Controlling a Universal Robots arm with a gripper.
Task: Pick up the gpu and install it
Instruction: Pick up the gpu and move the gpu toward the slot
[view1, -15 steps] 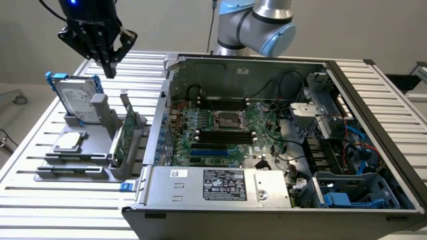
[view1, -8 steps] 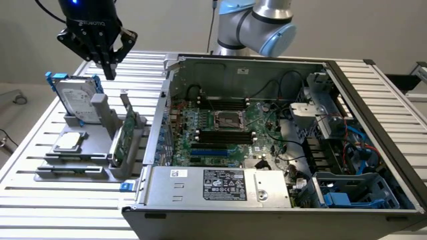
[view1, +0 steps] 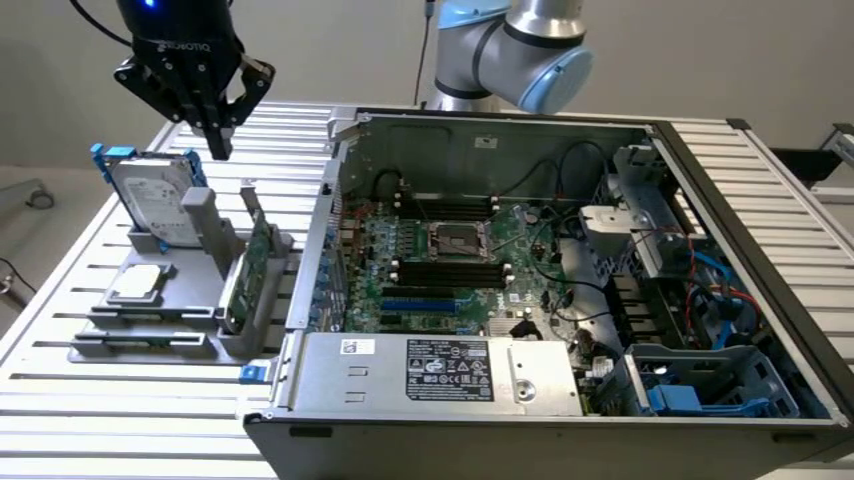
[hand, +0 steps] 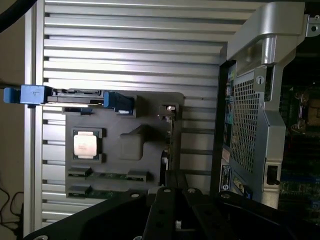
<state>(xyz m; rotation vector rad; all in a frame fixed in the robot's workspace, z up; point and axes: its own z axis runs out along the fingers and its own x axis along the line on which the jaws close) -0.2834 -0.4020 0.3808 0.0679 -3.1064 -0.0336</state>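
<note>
Nearest the exterior camera, the silver power supply is sitting across the front edge of the open computer case. You are looking at a task that is barely underway. The gpu is standing on edge in the grey holder on the surface, just beside the case's outer wall, so neither the pickup nor the install is done. The pincer is hanging high above the card's side of the holder, with its fingers pressed together and gripping nothing. The gpu is showing you its green circuit-board face, with the other face pointing away. It is probably the thin edge-on strip you are seeing in the wrist view.
</note>
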